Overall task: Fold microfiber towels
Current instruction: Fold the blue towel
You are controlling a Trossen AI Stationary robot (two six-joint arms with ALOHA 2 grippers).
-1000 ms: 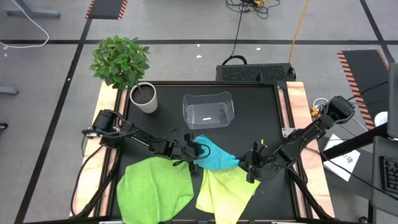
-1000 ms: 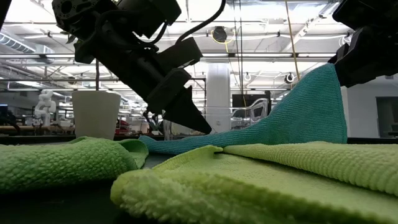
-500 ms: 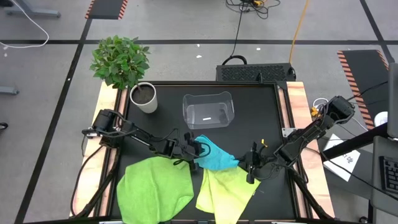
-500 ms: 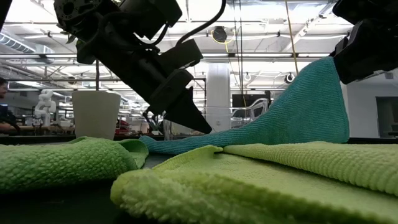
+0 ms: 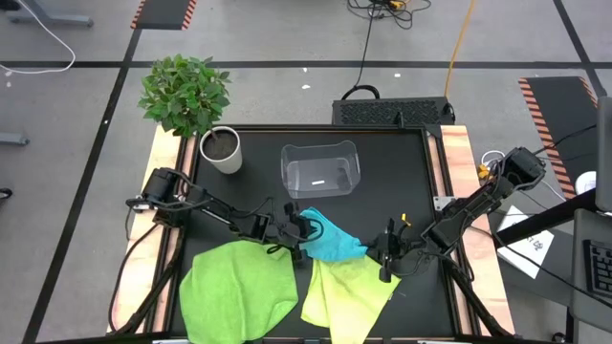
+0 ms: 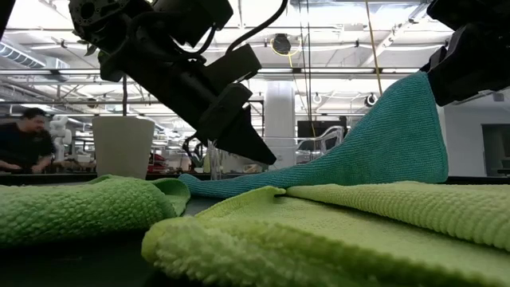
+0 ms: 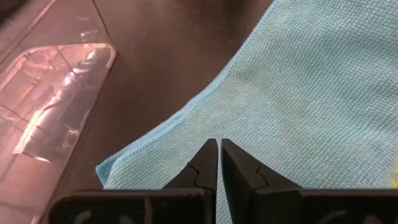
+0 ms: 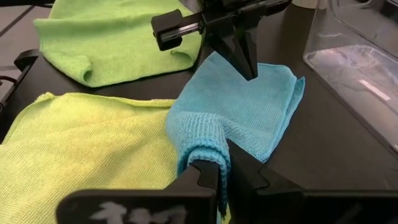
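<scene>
The turquoise towel [image 5: 333, 241] lies mid-table between my two grippers, its right end raised. My right gripper [image 8: 225, 165] is shut on that raised end. My left gripper [image 7: 219, 146] is shut, its tips pointing down over the towel's left part [image 6: 239, 182], which lies flat on the table. The bright green towel [image 5: 239, 287] lies rumpled at the near left. The pale yellow-green towel [image 5: 349, 291] lies at the near middle, its far edge under the turquoise one. My left gripper's shut tips [image 6: 271, 162] stand at the towel's surface near its far-left edge [image 8: 261, 78]; I cannot tell whether they touch it. My right gripper pinches the turquoise towel's right end [image 8: 200, 146] between its two fingers, coming from the table's right. The cloth bunches over the fingertips in more than one layer. That end is lifted, and the towel slopes down, drawn fairly straight, to its left part on the table.
A clear plastic bin [image 5: 320, 170] stands beyond the towels at the table's far middle. A white pot with a green plant [image 5: 222, 151] stands at the far left. A person shows in the room behind the table in the low view [image 6: 24, 143].
My left gripper has shifted a little toward the table's right and stayed shut. The turquoise towel keeps its slope, its right end still held up by my right gripper.
</scene>
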